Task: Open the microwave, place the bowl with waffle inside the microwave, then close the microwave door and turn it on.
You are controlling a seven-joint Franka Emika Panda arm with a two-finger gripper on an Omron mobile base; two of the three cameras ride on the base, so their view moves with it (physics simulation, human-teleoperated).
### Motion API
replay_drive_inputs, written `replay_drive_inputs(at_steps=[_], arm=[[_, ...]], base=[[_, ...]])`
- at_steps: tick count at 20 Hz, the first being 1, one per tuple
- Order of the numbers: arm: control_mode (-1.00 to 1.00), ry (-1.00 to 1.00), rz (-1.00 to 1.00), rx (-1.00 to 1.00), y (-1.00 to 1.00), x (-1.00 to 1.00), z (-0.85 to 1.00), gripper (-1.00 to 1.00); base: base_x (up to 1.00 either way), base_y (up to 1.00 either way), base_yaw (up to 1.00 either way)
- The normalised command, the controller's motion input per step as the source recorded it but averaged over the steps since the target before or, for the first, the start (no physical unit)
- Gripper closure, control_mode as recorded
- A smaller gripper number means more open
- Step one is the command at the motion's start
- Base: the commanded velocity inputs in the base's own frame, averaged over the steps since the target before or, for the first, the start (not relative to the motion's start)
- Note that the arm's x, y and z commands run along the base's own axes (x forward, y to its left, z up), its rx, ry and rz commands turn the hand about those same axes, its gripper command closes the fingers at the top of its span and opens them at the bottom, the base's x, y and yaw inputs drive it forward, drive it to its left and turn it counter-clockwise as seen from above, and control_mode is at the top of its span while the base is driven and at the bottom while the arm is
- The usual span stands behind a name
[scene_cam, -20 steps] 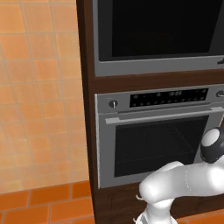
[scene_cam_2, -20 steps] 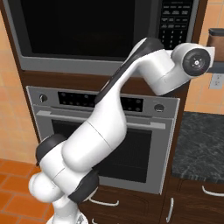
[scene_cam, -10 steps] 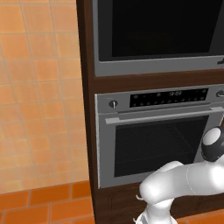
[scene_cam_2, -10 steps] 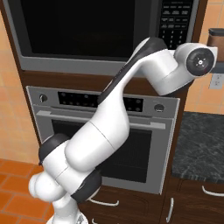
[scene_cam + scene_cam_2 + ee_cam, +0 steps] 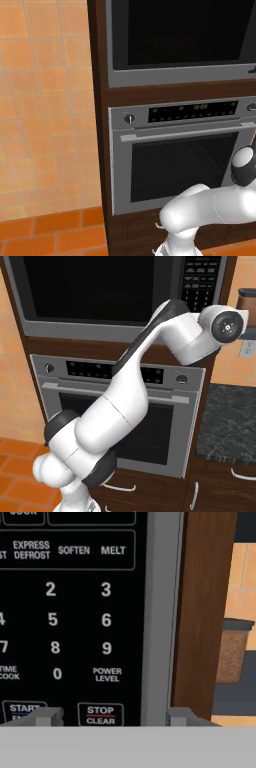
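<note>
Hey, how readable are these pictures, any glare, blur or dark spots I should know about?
Left base view: the microwave door is flat black with no glare, and edges look soft. Right base view: evenly lit, the keypad too small to read. Hand view: keypad labels are legible though slightly soft, with the gripper tips low in frame.

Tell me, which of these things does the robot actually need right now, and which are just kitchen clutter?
Needed for the job:
microwave
microwave door, shut
keypad with its START button
gripper, right at the keypad

Just standing about:
oven
brown-filled canister
dark stone counter
</note>
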Motion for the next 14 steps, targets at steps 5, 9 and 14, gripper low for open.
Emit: replay_drive_inputs(at_steps=[5, 9, 14], arm=[[-1.00, 0.00, 0.00, 0.00, -0.01, 0.35, 0.00, -1.00], [-1.00, 0.00, -0.02, 0.00, 0.00, -0.07, 0.00, -1.00], [-1.00, 0.00, -0.06, 0.00, 0.01, -0.34, 0.00, -1.00]], base=[[0.00, 0.00, 0.00], [0.00, 0.00, 0.00], [0.00, 0.00, 0.00]])
